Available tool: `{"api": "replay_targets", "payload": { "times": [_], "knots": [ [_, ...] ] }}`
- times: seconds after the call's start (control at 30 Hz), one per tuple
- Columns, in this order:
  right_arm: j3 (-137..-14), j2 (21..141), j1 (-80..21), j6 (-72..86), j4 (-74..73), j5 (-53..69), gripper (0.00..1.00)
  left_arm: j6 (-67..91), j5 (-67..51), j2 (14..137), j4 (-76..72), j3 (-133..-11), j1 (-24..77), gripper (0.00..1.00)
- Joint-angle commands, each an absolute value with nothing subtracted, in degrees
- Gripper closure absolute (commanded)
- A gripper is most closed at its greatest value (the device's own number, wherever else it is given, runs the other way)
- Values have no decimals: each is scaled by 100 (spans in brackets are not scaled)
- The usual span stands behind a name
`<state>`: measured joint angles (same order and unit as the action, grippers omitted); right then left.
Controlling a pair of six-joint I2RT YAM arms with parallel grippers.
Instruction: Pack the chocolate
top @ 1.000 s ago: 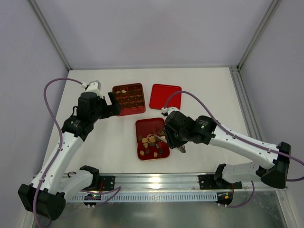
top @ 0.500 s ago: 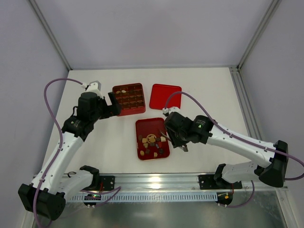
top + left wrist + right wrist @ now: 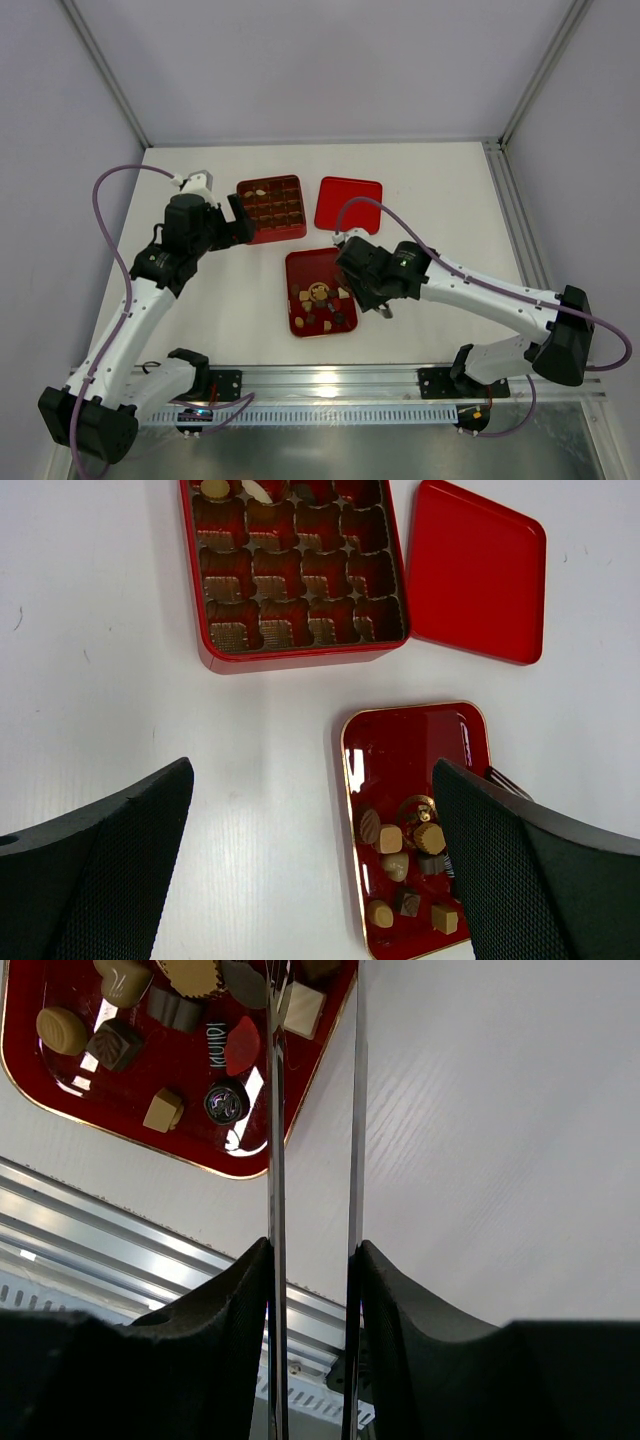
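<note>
Several small chocolates (image 3: pixel 318 300), dark brown, light brown and cream, lie in the near half of a shallow red tray (image 3: pixel 312 264). They also show in the left wrist view (image 3: pixel 405 850) and the right wrist view (image 3: pixel 165 1005). My right gripper (image 3: pixel 372 296) (image 3: pixel 310 1255) is shut on metal tongs (image 3: pixel 272 1110) at the tray's right edge. One tong arm is over the tray, the other over the table, and the tips are out of frame. My left gripper (image 3: pixel 237 222) (image 3: pixel 312 770) is open and empty, beside the compartmented red box (image 3: pixel 272 208) (image 3: pixel 295 570).
The flat red lid (image 3: pixel 348 203) (image 3: pixel 478 570) lies right of the box. The box holds a few pieces in its far left cells. A metal rail (image 3: pixel 330 380) runs along the table's near edge, close to the tray.
My right arm has shifted a little left, so the wrist now covers the tray's right edge and hides the tong tips in the top view. The left arm has not moved.
</note>
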<state>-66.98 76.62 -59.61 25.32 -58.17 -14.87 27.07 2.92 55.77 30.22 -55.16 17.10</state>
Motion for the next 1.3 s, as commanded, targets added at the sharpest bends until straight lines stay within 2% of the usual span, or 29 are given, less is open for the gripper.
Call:
{"api": "replay_targets", "payload": {
  "times": [0.0, 0.6, 1.27],
  "knots": [
    [-6873, 7708, -5950, 2364, -5634, -1468, 58, 2760, 255, 5537, 2821, -5502, 1679, 0],
    [-6794, 7822, -5511, 2171, -5528, -536, 59, 2751, 281, 5537, 2830, -5520, 1670, 0],
    [-7075, 8068, -5309, 2065, -5528, -422, 64, 2751, 255, 5502, 2830, -5520, 1661, 0]
  ]
}}
